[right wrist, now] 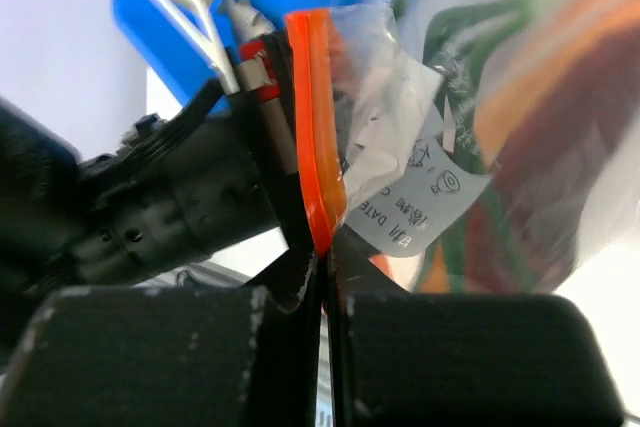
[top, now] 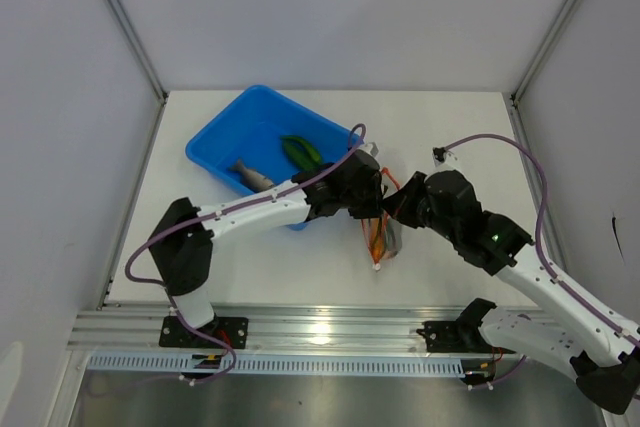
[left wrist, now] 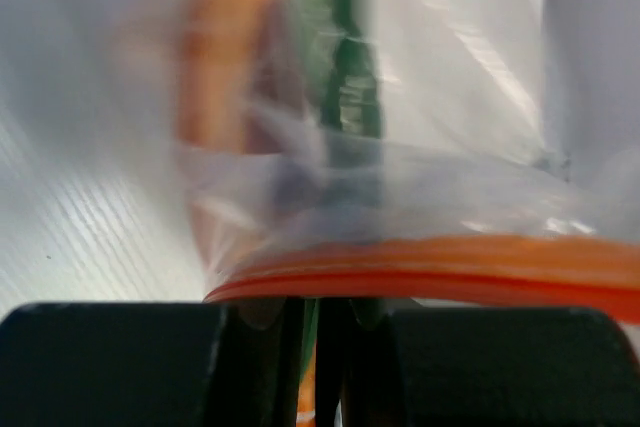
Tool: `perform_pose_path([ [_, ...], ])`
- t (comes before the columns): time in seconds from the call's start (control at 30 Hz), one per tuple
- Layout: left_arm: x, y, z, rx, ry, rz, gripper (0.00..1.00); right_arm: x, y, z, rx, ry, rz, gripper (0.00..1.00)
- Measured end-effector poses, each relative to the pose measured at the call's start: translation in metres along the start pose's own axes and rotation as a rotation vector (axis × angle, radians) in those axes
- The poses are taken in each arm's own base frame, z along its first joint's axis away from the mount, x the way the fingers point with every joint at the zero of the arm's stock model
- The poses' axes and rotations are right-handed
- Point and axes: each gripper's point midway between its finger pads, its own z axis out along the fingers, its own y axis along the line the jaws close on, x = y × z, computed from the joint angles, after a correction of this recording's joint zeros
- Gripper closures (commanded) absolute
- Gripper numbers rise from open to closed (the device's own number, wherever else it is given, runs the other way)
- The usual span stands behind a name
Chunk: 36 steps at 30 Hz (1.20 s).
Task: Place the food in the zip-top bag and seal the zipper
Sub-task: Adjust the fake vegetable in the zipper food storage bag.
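Nearest the arm bases, the zip-top bag [top: 383,239] is found on the counter [top: 450,127] between the two tools. Its lower end appears to rest on the surface and its mouth is raised toward them. The right tool [right wrist: 325,292] is seen clenched on the zipper [right wrist: 318,127], with the orange-red strip pinched edge-on between its fingers. The left tool [left wrist: 310,322] is set against the same strip from the other side. Whether it is gripping or letting go cannot be told, since only a narrow dark slot is shown between its fingers, with the strip lying just over their tips. Through the clear film an orange slice [left wrist: 225,77] and a green piece [left wrist: 350,87] can be made out inside the bag.

The step in hand is judged to be the handling of the bag's mouth, which is either being parted for more food or pressed shut. It would be done well with the right-side pinch firm and the strip held straight and taut, so that the mouth is not twisted. Any pull by the left tool is best made gently and along the strip, as the thin film is likely to crumple or slip.

Farther back, green pods [top: 300,152] and a grey piece [top: 255,175] lie in the blue tray [top: 215,147], so sealing is best held off until these have been bagged.
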Motion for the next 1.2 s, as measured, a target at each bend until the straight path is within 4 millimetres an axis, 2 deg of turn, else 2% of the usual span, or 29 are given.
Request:
perform_pose_path([
  [0.13,0.002,0.025,0.02,-0.087,0.01,0.006,0.83,0.001,-0.003,0.001,0.015,0.004,-0.002,1.0],
  [0.17,0.002,0.032,0.023,-0.109,0.01,0.006,0.87,0.002,-0.003,0.0,0.013,0.006,-0.003,1.0],
  [0.37,-0.015,0.059,0.031,-0.187,-0.031,0.022,0.94,0.004,-0.003,-0.001,0.016,0.014,-0.005,1.0],
  [0.47,-0.021,0.062,0.036,-0.195,-0.043,0.042,0.99,0.004,-0.003,-0.001,0.017,0.015,-0.006,1.0],
  [0.6,-0.024,0.06,0.048,-0.189,-0.042,0.078,0.99,0.004,-0.003,-0.002,0.017,0.017,-0.004,1.0],
  [0.7,-0.024,0.057,0.056,-0.18,-0.036,0.095,0.72,0.005,-0.003,-0.001,0.019,0.018,-0.003,1.0],
  [0.73,-0.023,0.056,0.058,-0.176,-0.036,0.101,0.59,0.005,-0.003,-0.001,0.021,0.019,-0.004,1.0],
  [0.77,-0.022,0.056,0.059,-0.172,-0.033,0.108,0.54,0.005,-0.003,0.0,0.021,0.02,-0.004,1.0],
  [0.8,-0.02,0.055,0.06,-0.161,-0.031,0.107,0.45,0.005,-0.003,-0.001,0.022,0.019,-0.005,1.0],
  [0.9,-0.01,0.062,0.057,-0.144,-0.024,0.111,0.34,0.004,-0.007,-0.002,0.04,0.02,-0.012,1.0],
  [0.93,-0.003,0.066,0.051,-0.144,-0.014,0.11,0.29,0.004,-0.01,-0.002,0.05,0.02,-0.015,1.0],
  [1.0,0.004,0.068,0.039,-0.134,-0.012,0.123,0.25,0.002,-0.014,-0.001,0.064,0.017,-0.015,1.0],
  [1.03,0.007,0.067,0.028,-0.122,-0.019,0.136,0.21,0.001,-0.016,-0.001,0.069,0.015,-0.018,1.0],
  [1.1,0.008,0.061,0.007,-0.093,-0.038,0.164,0.19,-0.004,-0.017,-0.002,0.072,0.005,-0.022,1.0],
  [1.2,0.002,0.043,-0.029,-0.033,-0.096,0.218,0.11,-0.011,-0.015,-0.005,0.068,-0.007,-0.034,1.0],
])
